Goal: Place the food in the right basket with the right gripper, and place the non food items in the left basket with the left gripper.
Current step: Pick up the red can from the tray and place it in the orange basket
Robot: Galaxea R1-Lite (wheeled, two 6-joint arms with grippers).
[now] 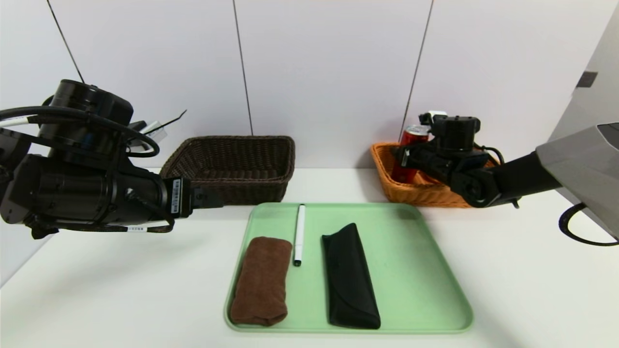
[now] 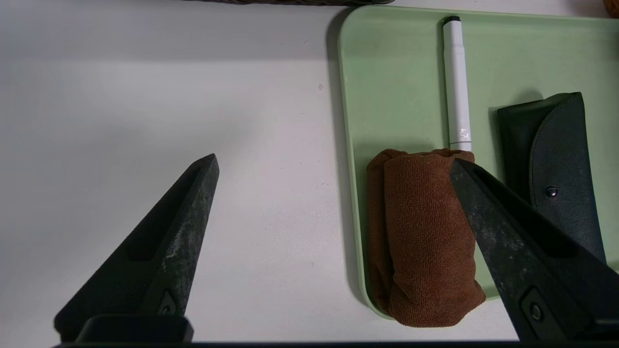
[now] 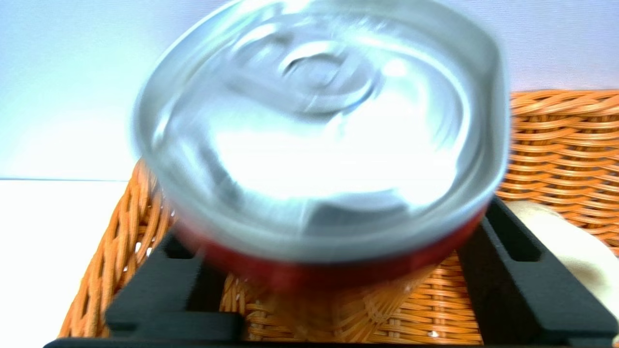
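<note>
A white table [image 1: 508, 270] carries a pale green tray [image 1: 416, 270] at its centre, with two wicker baskets behind it against the wall. The left gripper [image 2: 333, 169] hangs above the table to the tray's left, its fingers [image 2: 184, 227] spread wide and closed on nothing. The dark brown left basket [image 1: 232, 166] sits just behind the tray's far left corner, and nothing can be seen inside it from the head view. The orange-tan right basket [image 1: 411, 193] stands behind the tray's far right corner, with the right gripper [image 3: 333, 270] reaching into it. Its fingers [image 3: 503, 270] stand on either side of the red drink can [image 1: 408, 154], which sits upright in the basket; whether they still press on the can cannot be told. A pale bun [image 3: 566, 241] lies in the same basket just beside the can. On the tray lie, side by side, a long black soft case [image 1: 349, 278] near the middle, a rolled brown towel [image 1: 261, 280] at the left and, between them, a thin white marker pen [image 1: 299, 232] with its black tip toward the robot.
</note>
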